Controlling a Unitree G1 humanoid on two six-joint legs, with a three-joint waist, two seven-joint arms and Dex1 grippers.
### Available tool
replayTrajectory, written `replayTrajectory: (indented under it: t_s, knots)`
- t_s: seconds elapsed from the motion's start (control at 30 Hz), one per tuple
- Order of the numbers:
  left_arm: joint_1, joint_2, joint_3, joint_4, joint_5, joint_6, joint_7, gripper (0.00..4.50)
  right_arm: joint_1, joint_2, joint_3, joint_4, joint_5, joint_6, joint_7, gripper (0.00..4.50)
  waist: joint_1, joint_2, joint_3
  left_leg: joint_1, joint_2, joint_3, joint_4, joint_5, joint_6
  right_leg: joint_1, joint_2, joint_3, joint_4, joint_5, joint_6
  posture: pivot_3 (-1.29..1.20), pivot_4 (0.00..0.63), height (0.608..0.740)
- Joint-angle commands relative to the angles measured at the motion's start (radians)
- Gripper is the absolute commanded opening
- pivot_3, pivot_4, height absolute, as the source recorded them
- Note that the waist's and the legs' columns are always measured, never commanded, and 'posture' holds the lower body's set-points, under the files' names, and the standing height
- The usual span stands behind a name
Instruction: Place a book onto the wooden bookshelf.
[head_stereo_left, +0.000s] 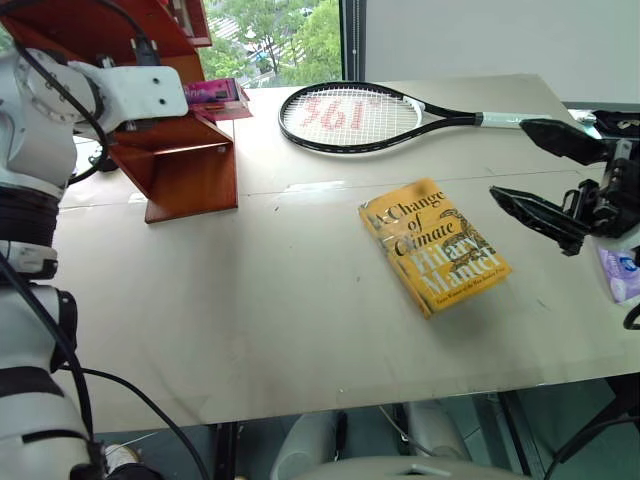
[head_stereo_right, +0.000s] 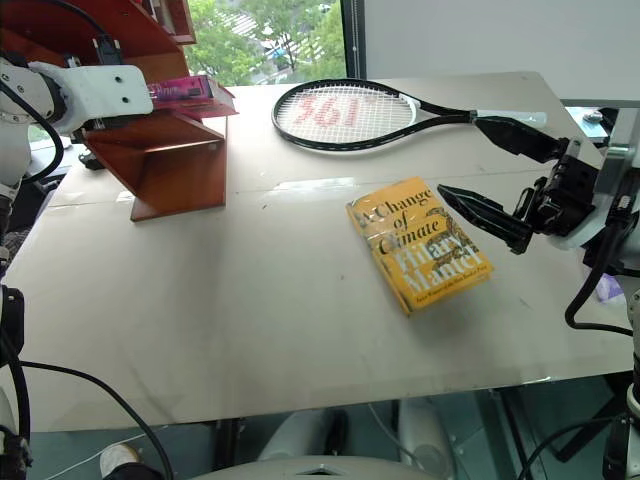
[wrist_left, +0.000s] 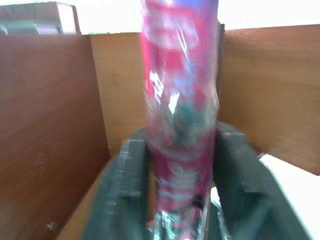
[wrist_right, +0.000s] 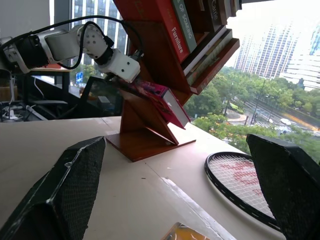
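Note:
The magenta-pink book (head_stereo_left: 215, 95) lies flat, its far end over a lower tier of the reddish-brown wooden bookshelf (head_stereo_left: 185, 170) at the table's far left. My left gripper (wrist_left: 181, 142) is opening around the book (wrist_left: 182, 125), one black finger (wrist_left: 127, 170) at each side, with the shelf's wooden walls close around it. At the right, my right gripper (head_stereo_left: 510, 160) hangs open and empty above the table, its fingers spread wide near the racket's handle. Its wrist view shows the book (wrist_right: 160, 97) jutting from the shelf.
A yellow "Change of Climate" book (head_stereo_left: 435, 245) lies right of centre on the beige table (head_stereo_left: 250, 300). A black tennis racket (head_stereo_left: 350, 117) lies along the far edge. Several books (wrist_right: 200, 20) fill the shelf's upper tiers. A purple-white packet (head_stereo_left: 620, 272) sits at the right edge.

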Motion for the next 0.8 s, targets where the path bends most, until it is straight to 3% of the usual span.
replayTrajectory:
  t_s: [0.03,0.3,0.47,0.63,0.8]
  knots:
    - [0.017,0.048,0.121,-0.128,-0.077,0.081,-0.051,3.58,-0.009,-0.016,-0.044,-0.042,0.041,-0.002,-0.012,4.5,-0.001,-0.001,0.001,-0.002,0.0,0.0,0.0,0.0,0.0,-0.001,0.0,0.0,-0.001,0.0,0.0,0.0,0.15,0.74]
    - [0.101,0.084,0.357,-0.492,-0.357,0.387,-0.238,3.58,-0.022,-0.022,-0.062,-0.018,0.076,-0.003,0.001,4.5,0.002,-0.002,0.001,-0.008,-0.001,-0.004,-0.001,-0.002,0.003,-0.002,-0.004,-0.01,-0.009,0.0,0.0,0.0,0.15,0.74]
    - [0.129,0.051,0.48,-0.702,-0.584,0.648,-0.282,3.58,-0.014,-0.023,-0.075,-0.005,0.092,-0.006,0.015,4.5,0.004,-0.002,0.001,-0.008,-0.001,-0.006,-0.001,-0.002,0.003,-0.001,-0.004,-0.01,-0.011,0.0,0.0,0.0,0.15,0.74]
    - [0.167,-0.079,0.555,-0.872,-0.785,0.883,-0.199,3.58,-0.015,-0.012,-0.074,0.009,0.08,-0.021,0.024,4.5,0.016,-0.002,0.001,-0.005,-0.001,-0.004,0.001,-0.002,0.002,0.0,-0.004,-0.01,-0.008,0.0,0.0,0.0,0.15,0.74]
    - [0.296,-0.345,0.636,-1.02,-0.917,0.979,0.0,3.58,0.017,-0.01,-0.088,-0.013,0.072,-0.029,0.009,4.5,0.022,-0.002,0.001,-0.002,-0.001,-0.001,0.001,-0.002,0.002,0.001,-0.004,-0.007,-0.005,0.0,0.0,0.0,0.15,0.74]
